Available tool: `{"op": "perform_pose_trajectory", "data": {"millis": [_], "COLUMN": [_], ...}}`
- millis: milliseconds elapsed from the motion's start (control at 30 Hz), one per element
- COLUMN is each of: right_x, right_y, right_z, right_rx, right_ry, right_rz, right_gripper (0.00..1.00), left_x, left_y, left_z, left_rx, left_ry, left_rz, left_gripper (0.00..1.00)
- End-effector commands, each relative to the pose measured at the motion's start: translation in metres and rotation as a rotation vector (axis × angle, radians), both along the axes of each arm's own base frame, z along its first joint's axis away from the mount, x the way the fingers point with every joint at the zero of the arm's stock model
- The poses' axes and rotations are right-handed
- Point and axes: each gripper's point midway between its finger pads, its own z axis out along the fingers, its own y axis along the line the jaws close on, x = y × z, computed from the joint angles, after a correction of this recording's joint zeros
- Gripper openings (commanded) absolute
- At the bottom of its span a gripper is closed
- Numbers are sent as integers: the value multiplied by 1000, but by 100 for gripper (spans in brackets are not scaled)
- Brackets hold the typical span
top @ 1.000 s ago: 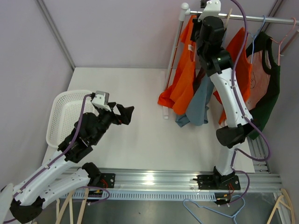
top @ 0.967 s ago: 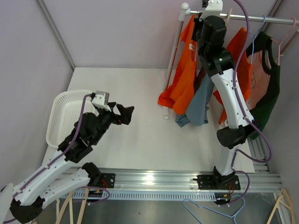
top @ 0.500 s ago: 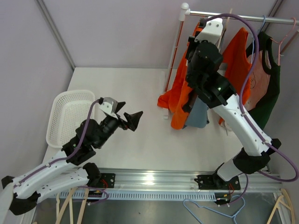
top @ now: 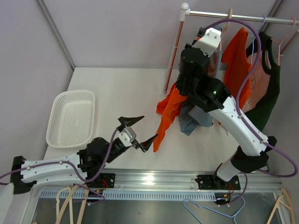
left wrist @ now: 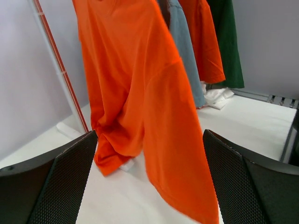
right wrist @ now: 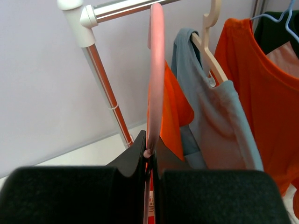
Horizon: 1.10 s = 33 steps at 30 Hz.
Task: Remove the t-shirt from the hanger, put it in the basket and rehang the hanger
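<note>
White counter (top: pixel 117 84) lies below a metal rail (top: pixel 243 17), the right gripper (right wrist: pixel 149 150) clenched on a pink plastic hanger (right wrist: pixel 156 70) carrying the orange fabric t-shirt (top: pixel 167 119), at 1 o'clock from the left gripper (top: pixel 141 131), its jaws spread wide.

Creased orange t-shirt (top: pixel 167 114), long and loose, on an upright pale-pink hanger (right wrist: pixel 155 70).

No text, brand or number can be read anywhere. A small white tag (right wrist: pixel 150 203) just below the pink hanger (right wrist: pixel 156 70) carries marks too blurred to read.
</note>
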Motion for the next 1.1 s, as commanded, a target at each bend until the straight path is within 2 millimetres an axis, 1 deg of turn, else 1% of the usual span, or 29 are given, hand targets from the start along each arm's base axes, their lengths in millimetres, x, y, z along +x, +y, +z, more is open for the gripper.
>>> {"op": "perform_pose_trajectory", "data": {"millis": [0,67,133,267,300,333,367,400,433,500,533,600,633,733,767,800,833,867,900,967,1000,1033,1067], "right_x": [-11,-11,-10,-13,-14,-15,-16,-15,-16,-16,-16,-17,-17,-15,-14,-10,-4,1,9,25,30,41,48], "right_y": [-1,3,6,13,14,18,18,20,20,22,22,21,21,19,19,15,17,15,6,4,-1,-13,-16], "right_z": [15,12,9,9,9,9,10,10,10,11,10,11,11,14,15,18,17,15,15,7,7,5,2], "right_rx": [122,131,129,142,142,142,144,141,141,138,137,140,130,104,98,104,95,91,88,79,81,81,79], "right_ry": [-48,-44,-37,-37,-37,-38,-40,-42,-42,-41,-40,-44,-42,-49,-51,-62,-63,-61,-62,-51,-48,-44,-38], "right_rz": [16,27,39,68,71,82,82,85,87,93,93,88,87,73,71,57,65,60,36,28,22,-2,-7], "right_gripper": [0,0,0,0,0,0,0,0,0,0,0,0,0,0,0,0,0,0,0,0,0,0,0], "left_x": [-5,-6,-7,3,6,11,14,17,21,25,26,31,32,28,26,21,17,13,3,-8,-22,-27,-34], "left_y": [-6,-12,-15,-30,-33,-41,-45,-50,-59,-67,-71,-76,-77,-72,-69,-62,-59,-56,-50,-43,-43,-35,-34], "left_z": [30,31,37,37,45,38,36,39,35,34,32,30,29,31,29,34,32,35,47,52,57,65,65], "left_rx": [-75,-70,-86,-59,-69,-47,-37,-34,-17,3,10,25,28,16,18,-4,1,0,-27,-17,-28,-50,-48], "left_ry": [-107,-130,-138,-138,-141,-131,-129,-128,-110,-100,-95,-77,-68,-58,-56,-57,-49,-47,-51,-58,-61,-66,-63], "left_rz": [-19,-32,-38,-8,4,25,30,34,43,47,46,65,67,60,58,50,40,32,14,4,-28,-29,-44], "left_gripper": [99,99,99,99,100,99,100,99,95,91,69,29,1,1,1,1,1,1,1,1,1,1,1]}}
